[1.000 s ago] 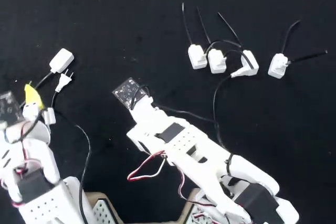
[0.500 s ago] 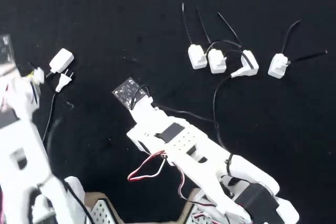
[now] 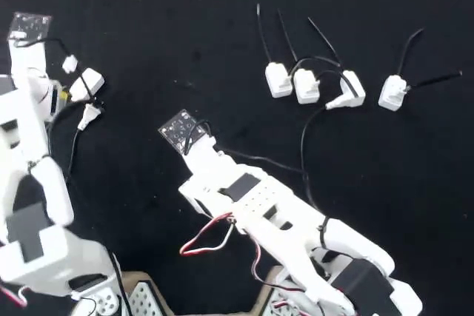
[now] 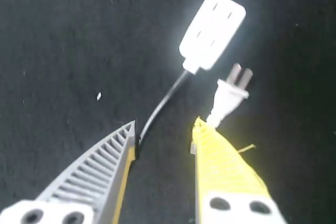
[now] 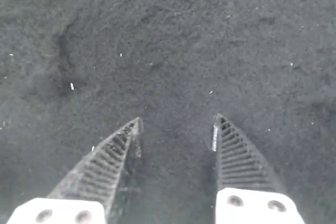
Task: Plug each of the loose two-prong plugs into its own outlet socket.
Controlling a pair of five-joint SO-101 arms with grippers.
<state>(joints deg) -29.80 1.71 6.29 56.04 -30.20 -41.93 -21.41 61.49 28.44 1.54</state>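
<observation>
**High view.** Black cloth-covered counter (image 3: 185,42). The white jointed left arm (image 3: 29,146) stood along the left edge, its head at the far-left part of the counter. Just right of that head lay a white rectangular outlet socket (image 3: 87,83), and just near of the socket lay a white loose two-prong plug (image 3: 89,115), close beside it but not inserted. A thin black cord (image 3: 72,155) trailed from the plug toward the near side. The white jointed right arm (image 3: 259,205) lay across the near centre, well apart from both items. A row of four small white socket blocks (image 3: 306,85) with black leads sat far right.

**Left wrist view.** The left jaws, one grey ribbed and one yellow, stood part open and held nothing. The outlet socket (image 4: 212,31) and the two-prong plug (image 4: 229,94) lay ahead of them. The yellow tip sat at the plug's rear end, and the socket's black lead (image 4: 160,111) ran between the tips.

**Right wrist view.** The right jaws stood wide apart, holding nothing, over bare counter (image 5: 168,51).
</observation>
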